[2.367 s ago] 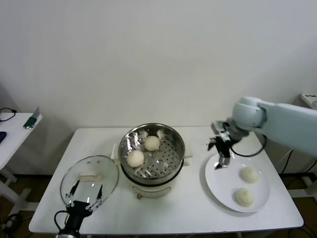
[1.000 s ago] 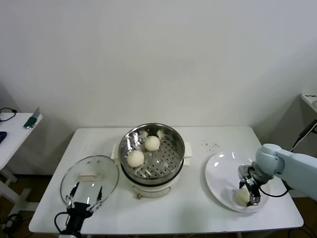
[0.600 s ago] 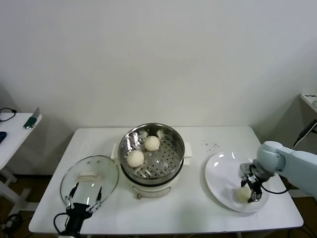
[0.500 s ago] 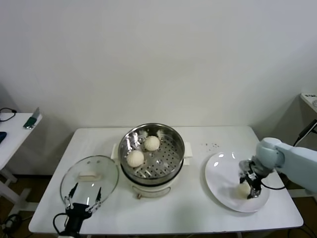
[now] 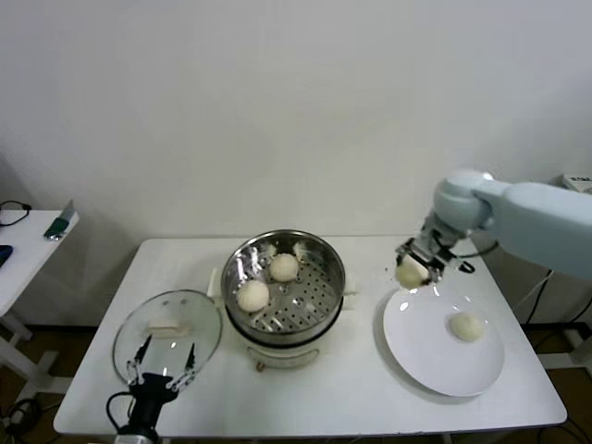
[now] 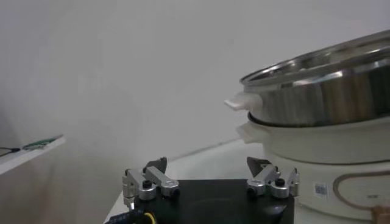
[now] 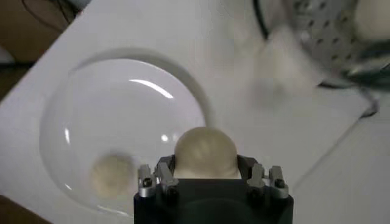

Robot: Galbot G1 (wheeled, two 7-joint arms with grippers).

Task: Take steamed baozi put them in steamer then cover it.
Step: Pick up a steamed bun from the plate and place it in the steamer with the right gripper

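Observation:
My right gripper [image 5: 413,268] is shut on a cream-white baozi [image 5: 410,271] and holds it in the air over the far left rim of the white plate [image 5: 427,356]. The wrist view shows that baozi [image 7: 205,153] clamped between the fingers above the plate [image 7: 91,122]. One more baozi [image 5: 465,326] lies on the plate. Two baozi [image 5: 252,294] [image 5: 283,266] sit in the steel steamer [image 5: 314,298] at the table's middle. The glass cover [image 5: 166,335] with its cream handle lies flat left of the steamer. My left gripper [image 5: 159,369] hangs open at the front left, near the cover's front edge.
The steamer sits on a white pot base [image 5: 287,352], whose side shows at the right of the left wrist view [image 6: 317,146]. A small side table [image 5: 23,242] with a phone stands at far left. Dark specks [image 5: 388,271] dot the table behind the plate.
My right gripper closed on a baozi on the plate, lifted it and carried it up and left toward the steamer. One baozi stays on the plate. The left arm held still.

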